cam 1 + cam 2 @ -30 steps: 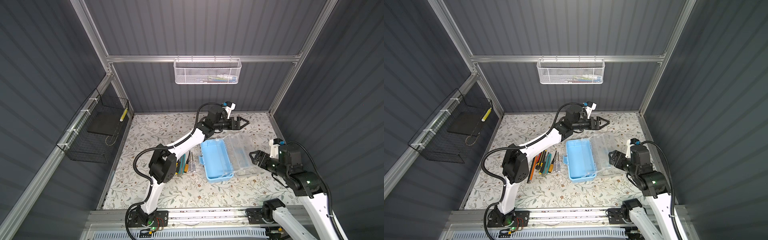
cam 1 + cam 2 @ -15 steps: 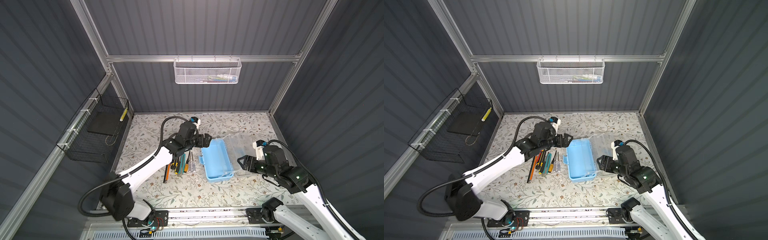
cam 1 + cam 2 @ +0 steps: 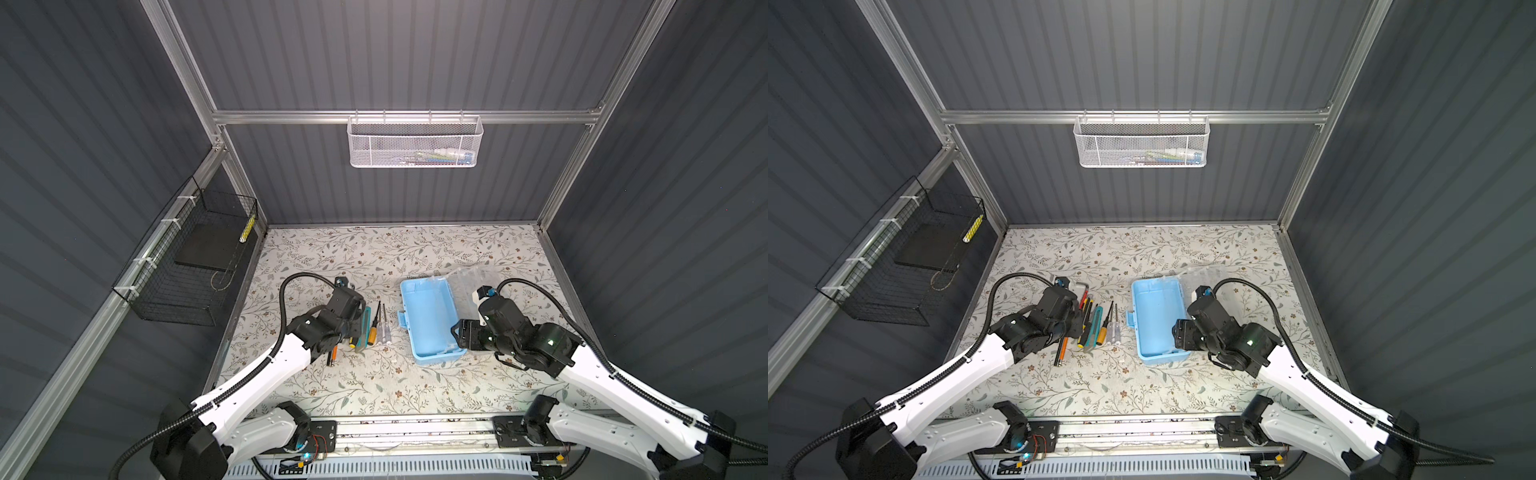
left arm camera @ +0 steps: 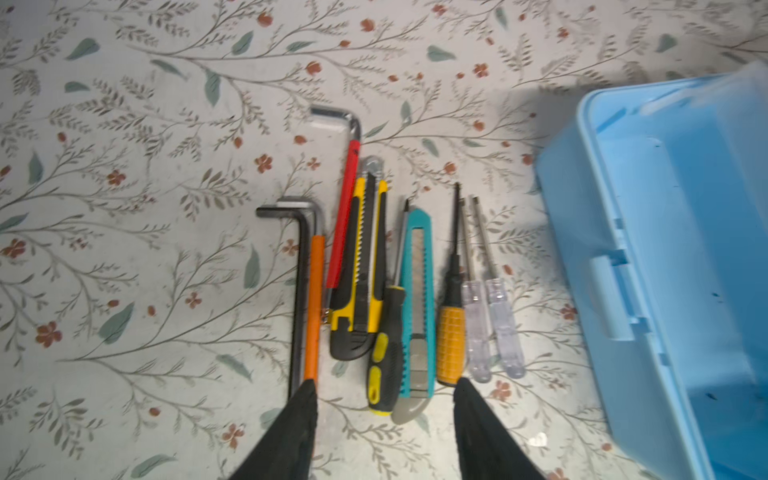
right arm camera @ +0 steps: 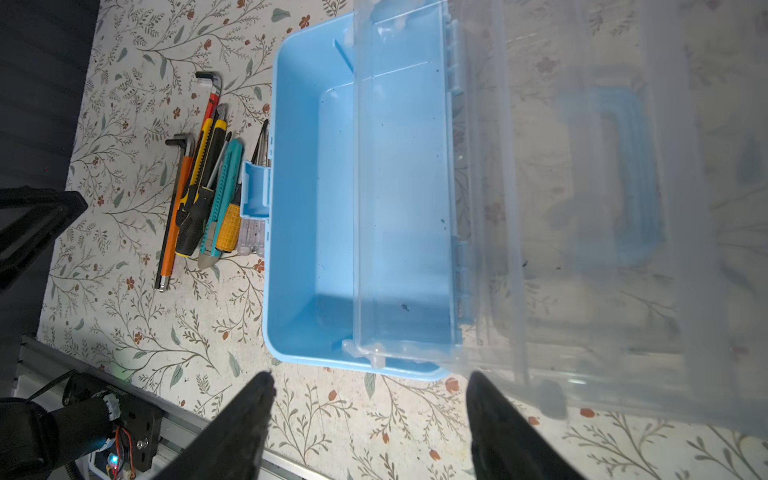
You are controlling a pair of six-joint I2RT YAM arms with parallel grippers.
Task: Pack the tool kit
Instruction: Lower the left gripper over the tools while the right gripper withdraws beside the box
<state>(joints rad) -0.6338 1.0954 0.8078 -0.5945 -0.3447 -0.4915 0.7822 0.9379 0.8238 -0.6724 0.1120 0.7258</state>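
The tool kit box (image 3: 430, 320) lies open and empty on the floral mat, its clear lid (image 5: 582, 208) folded out to the right. Left of it the tools lie in a row: hex keys (image 4: 313, 299), a yellow-black knife (image 4: 361, 266), the teal utility knife (image 4: 417, 299) and screwdrivers (image 4: 451, 336). My left gripper (image 4: 385, 381) hovers over the handle ends of this row, open, with nothing between its fingers. Open and empty too, my right gripper (image 5: 370, 374) sits at the box's near right corner (image 3: 459, 332).
A white mesh basket (image 3: 414, 143) hangs on the back wall rail. A black wire basket (image 3: 187, 270) is fixed to the left wall. The arms' metal base rail (image 3: 415, 432) runs along the mat's front edge.
My left arm swung from behind the box back to the tools on the left, and its jaws narrowed. My right gripper moved in towards the box's near right corner.
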